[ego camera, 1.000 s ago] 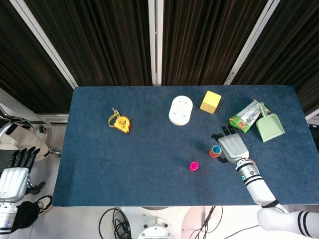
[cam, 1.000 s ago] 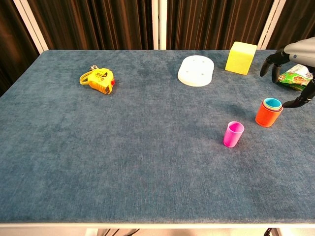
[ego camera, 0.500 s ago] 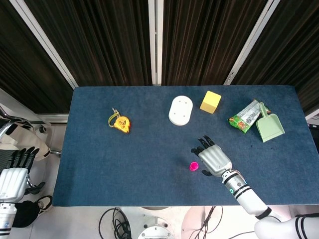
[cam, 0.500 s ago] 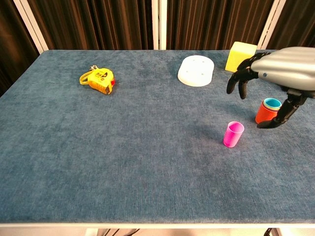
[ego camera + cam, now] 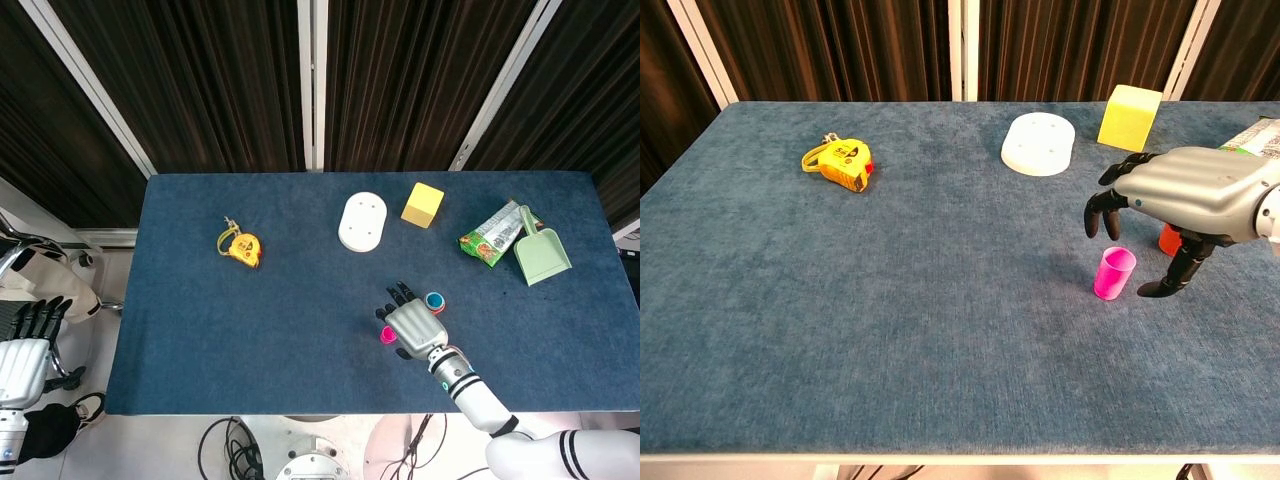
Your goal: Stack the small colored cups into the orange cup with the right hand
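Note:
A small pink cup (image 5: 1114, 273) stands upright on the blue table; in the head view the pink cup (image 5: 386, 335) is partly covered. My right hand (image 5: 1175, 200) hovers over it with fingers spread and nothing held, also seen as the right hand (image 5: 410, 325) from above. The orange cup (image 5: 434, 301) with a teal cup nested inside stands just right of the hand; in the chest view only a sliver of the orange cup (image 5: 1166, 238) shows behind the hand. My left hand (image 5: 22, 350) hangs off the table's left side, fingers apart, empty.
A yellow tape measure (image 5: 241, 246) lies at the left. A white oval plate (image 5: 362, 221) and a yellow block (image 5: 423, 204) sit at the back. A snack packet (image 5: 492, 237) and a green scoop (image 5: 540, 251) are at the back right.
My right hand has moved left, from beside the orange cup to over the pink cup. The orange cup shows again in the head view. The left hand has barely moved.

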Controlling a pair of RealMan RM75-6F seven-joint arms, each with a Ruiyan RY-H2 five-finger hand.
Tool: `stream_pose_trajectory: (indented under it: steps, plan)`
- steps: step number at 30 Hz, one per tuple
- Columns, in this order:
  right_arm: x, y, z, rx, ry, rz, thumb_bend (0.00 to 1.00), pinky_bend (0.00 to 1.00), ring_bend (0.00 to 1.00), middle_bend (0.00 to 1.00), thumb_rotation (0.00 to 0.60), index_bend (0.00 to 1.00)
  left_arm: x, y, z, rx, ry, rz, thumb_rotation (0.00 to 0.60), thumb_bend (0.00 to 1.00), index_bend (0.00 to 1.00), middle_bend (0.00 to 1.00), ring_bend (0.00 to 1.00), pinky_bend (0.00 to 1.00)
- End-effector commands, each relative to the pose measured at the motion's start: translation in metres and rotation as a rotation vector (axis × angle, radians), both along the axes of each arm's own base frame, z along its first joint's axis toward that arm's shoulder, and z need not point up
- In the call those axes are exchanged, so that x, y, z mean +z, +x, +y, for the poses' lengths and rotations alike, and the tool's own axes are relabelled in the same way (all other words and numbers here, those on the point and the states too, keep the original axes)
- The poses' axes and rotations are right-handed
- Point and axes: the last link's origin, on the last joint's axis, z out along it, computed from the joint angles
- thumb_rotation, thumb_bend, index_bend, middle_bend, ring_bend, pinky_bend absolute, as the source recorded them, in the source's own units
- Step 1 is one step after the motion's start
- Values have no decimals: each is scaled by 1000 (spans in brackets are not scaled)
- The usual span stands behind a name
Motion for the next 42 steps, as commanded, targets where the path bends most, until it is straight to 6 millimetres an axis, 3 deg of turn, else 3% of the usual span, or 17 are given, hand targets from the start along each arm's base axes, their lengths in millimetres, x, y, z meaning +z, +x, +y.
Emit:
stream_pose_trajectory:
  steps: [1,15,29,34,42]
  plan:
    - [-4,0,-1,-10,-8,-15,109,0,79,384,600,351,0,-1,0,0,2,-4,600,81,63,37,0,0]
    - [-16,0,-1,5,-10,-5,159,0,127,461,600,438,2,-3,-3,7,11,-10,600,80,63,37,0,0]
    - [-19,1,-2,17,-30,8,295,0,189,540,600,548,4,-6,-6,15,17,-11,600,80,63,37,0,0]
    - [-2,5,-7,16,-82,-25,299,0,189,545,600,554,4,-5,-6,13,17,-11,600,80,63,37,0,0]
    - [46,-3,-24,-35,-225,-82,299,0,189,548,600,559,2,-2,-3,-2,10,-8,600,81,63,37,0,0]
